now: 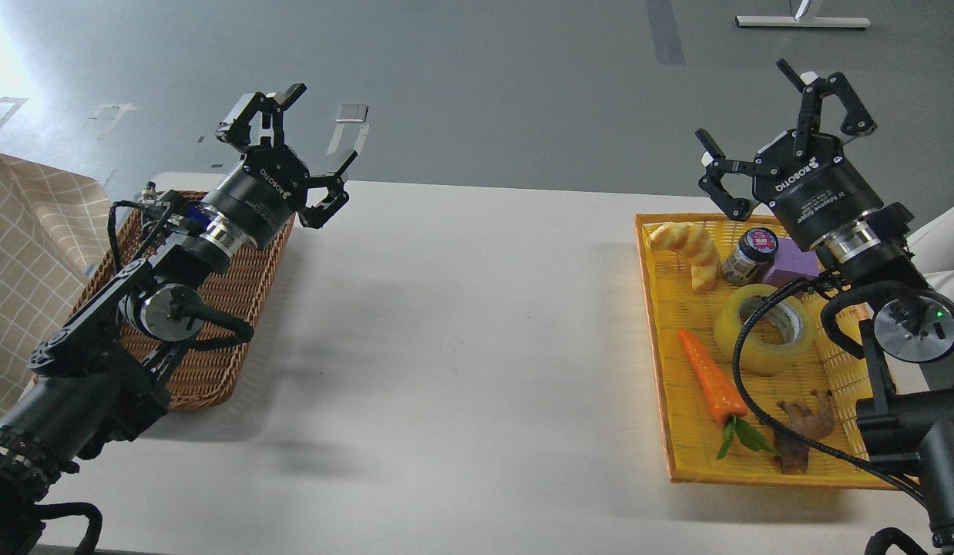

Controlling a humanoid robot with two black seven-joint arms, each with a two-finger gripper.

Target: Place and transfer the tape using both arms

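White table (461, 324) bears tape (764, 327); tools gape empty.

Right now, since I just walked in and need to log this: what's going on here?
Nothing is held yet. Both the left gripper and the right gripper hover open above the table. The tape lies in the yellow tray among a carrot, bread and jar. A wicker basket sits left.

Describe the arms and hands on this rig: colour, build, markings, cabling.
Both arms are black and jointed, with silver discs at the joints. The left hand and right hand are black two-finger linkage units on cylindrical bodies, each printed with white "ROBOTIQ" lettering and sitting on a silver wrist ring. Black cables loop loosely beside each forearm. A small green light shows near the right arm's joint disc.
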